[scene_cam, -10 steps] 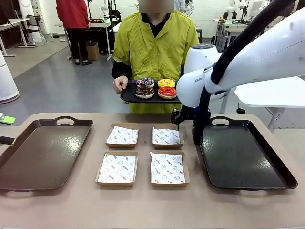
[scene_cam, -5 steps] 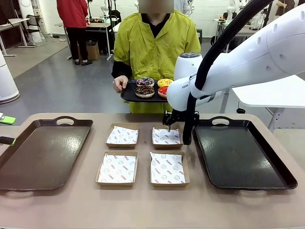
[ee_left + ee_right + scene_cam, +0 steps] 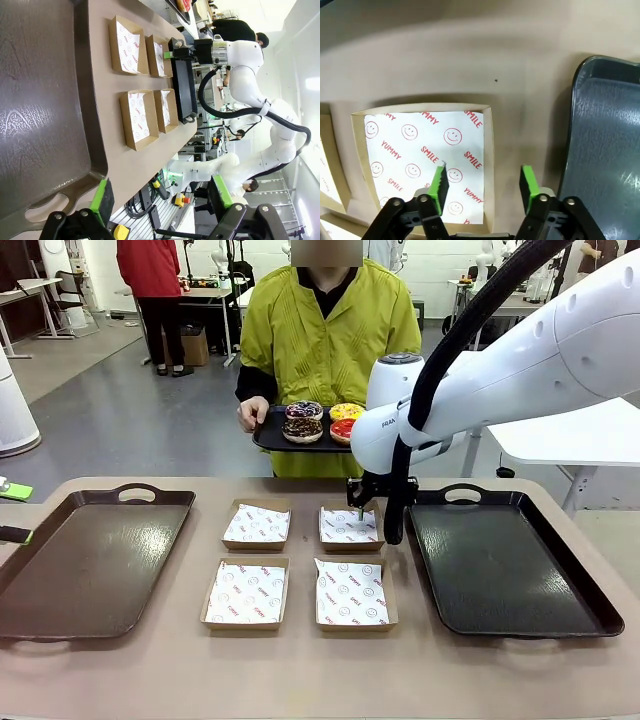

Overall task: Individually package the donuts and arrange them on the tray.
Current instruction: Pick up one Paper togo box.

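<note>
From the front: donuts (image 3: pixel 318 420) clustered two by two on a small black serving tray (image 3: pixel 268 440), held in a person's hand (image 3: pixel 249 417) past the table's far edge, above and behind the right gripper (image 3: pixel 360 512) and well apart from it. That gripper pointed down at the far right box (image 3: pixel 348 530), fingers too small here to judge. Of the cluster, red donut (image 3: pixel 343 430) half hidden behind the white right arm (image 3: pixel 520 360); yellow one (image 3: pixel 347 412), purple sprinkled one (image 3: pixel 304 410) and crumbed chocolate one (image 3: pixel 301 429) in plain sight. At the picture's left edge, left gripper (image 3: pixel 15 534) cut off, just a black stub with a green tip by the left tray (image 3: pixel 90 570). From the left wrist: left gripper with fingers spread wide and nothing between them, above the handle end of the dark, pebbled left tray; four shallow cardboard boxes (image 3: pixel 139 120) with printed paper farther off; donuts far away at the top edge, no more than a red-orange sliver, hard to make out. From the right wrist: right gripper with green pads (image 3: pixel 439 182) apart, clamped on nothing, the box's right wall lying in the gap, one pad over the liner (image 3: pixel 420 145), the other over bare table (image 3: pixel 520 75) beside the right tray (image 3: pixel 605 130). Liner white, printed with red smileys, "YUMMY" and "SMILE"; box square, brown cardboard, low-walled; tray dark, glossy, finely textured, round-cornered.
</note>
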{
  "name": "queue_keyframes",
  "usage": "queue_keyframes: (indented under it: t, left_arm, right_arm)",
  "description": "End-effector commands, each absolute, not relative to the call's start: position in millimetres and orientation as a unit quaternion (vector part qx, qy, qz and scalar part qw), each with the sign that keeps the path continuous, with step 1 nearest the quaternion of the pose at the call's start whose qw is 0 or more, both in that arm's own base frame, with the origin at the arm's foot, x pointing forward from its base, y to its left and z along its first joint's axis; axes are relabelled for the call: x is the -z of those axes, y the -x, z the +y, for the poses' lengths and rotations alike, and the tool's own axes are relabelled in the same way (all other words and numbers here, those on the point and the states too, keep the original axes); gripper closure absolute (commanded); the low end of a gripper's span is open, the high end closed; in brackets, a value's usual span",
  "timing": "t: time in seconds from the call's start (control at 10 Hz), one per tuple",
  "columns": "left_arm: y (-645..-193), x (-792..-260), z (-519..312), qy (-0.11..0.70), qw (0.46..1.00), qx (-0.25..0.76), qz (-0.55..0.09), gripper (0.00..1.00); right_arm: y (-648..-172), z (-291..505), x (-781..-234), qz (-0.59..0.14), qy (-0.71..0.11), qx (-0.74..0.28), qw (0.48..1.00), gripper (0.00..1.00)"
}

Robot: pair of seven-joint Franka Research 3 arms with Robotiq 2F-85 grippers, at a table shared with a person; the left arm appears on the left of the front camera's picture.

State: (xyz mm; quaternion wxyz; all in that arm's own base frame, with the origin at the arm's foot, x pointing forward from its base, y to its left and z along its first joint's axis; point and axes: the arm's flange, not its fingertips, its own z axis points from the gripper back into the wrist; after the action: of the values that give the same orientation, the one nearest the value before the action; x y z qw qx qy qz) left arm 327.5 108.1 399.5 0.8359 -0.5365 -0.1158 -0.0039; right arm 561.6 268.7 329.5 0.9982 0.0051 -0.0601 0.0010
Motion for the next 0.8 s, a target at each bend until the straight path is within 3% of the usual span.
queue_keyframes:
  t: [0.0,0.1,0.7]
  left_arm:
    - [-328.3,-400.7,107.8,0.539,0.833,0.004,-0.121,0.00]
    - [-328.3,-400.7,107.8,0.539,0.833,0.004,-0.121,0.00]
    - [-328.3,-400.7,107.8,0.539,0.833,0.004,-0.121,0.00]
  right_arm:
    - [-563.3,266.6,-326.8,-0.055,-0.024,-0.006,0.998,0.64]
    - [-562.7,266.4,-326.7,-0.054,-0.025,-0.006,0.998,1.00]
    - [-562.7,263.7,-325.9,-0.053,-0.034,0.017,0.998,1.00]
